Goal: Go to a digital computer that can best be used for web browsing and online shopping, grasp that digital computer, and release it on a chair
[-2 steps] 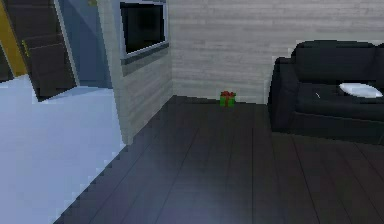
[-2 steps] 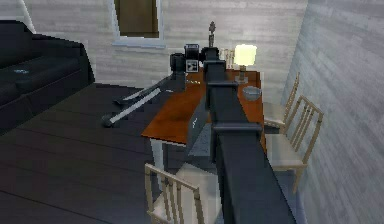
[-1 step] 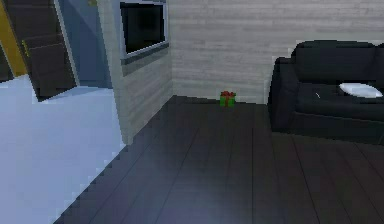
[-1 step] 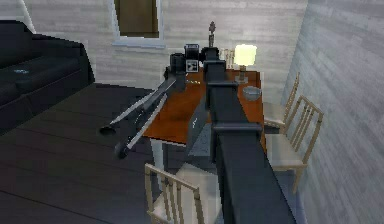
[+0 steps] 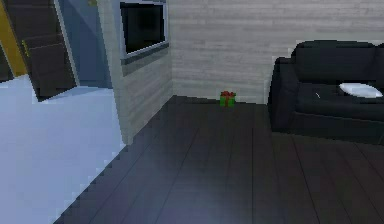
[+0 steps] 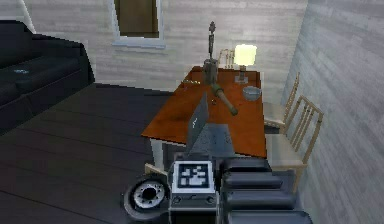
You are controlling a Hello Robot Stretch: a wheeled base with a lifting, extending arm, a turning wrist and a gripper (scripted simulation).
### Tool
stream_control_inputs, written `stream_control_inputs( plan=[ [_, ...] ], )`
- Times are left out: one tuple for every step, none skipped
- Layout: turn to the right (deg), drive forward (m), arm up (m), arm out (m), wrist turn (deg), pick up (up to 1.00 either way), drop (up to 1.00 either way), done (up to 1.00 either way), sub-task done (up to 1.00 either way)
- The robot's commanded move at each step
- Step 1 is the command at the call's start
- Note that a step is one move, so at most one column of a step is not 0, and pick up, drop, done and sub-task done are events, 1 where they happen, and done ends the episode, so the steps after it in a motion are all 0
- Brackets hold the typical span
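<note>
The laptop (image 6: 200,118) stands on the near end of the brown bench (image 6: 172,108) in the arm side view, with its grey lid raised. It is the one thing there that suits browsing and shopping.

The coming move turns on one relation. The laptop lies straight up the picture from the white marked square (image 6: 192,176) at the arm's end, so it is out on the side the arm reaches toward, with the bench edge between them. The dark round piece (image 6: 150,197) just left of that square is a wheel of my base. The jaws cannot be made out, so I cannot tell whether they are released, clenched or holding anything.

The laptop's long axis looks to run roughly along the bench's length, though the angle is hard to judge. A reach would probably meet the lid's edge first.

A long bat-like thing (image 6: 224,99) lies just beyond the laptop, and a lit lamp (image 6: 246,54) stands at the far end. A pale wooden chair (image 6: 300,128) stands at the bench's right side, near the laptop, and is a likely place to set it down.

No writing can be read on the laptop, and the square carries a black pattern, not words
</note>
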Motion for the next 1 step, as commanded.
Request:
stream_control_inputs(
  plan=[
    [0.0, 0.0, 0.0, 0.48, 0.0, 0.0, 0.0, 0.0, 0.0]
  ],
)
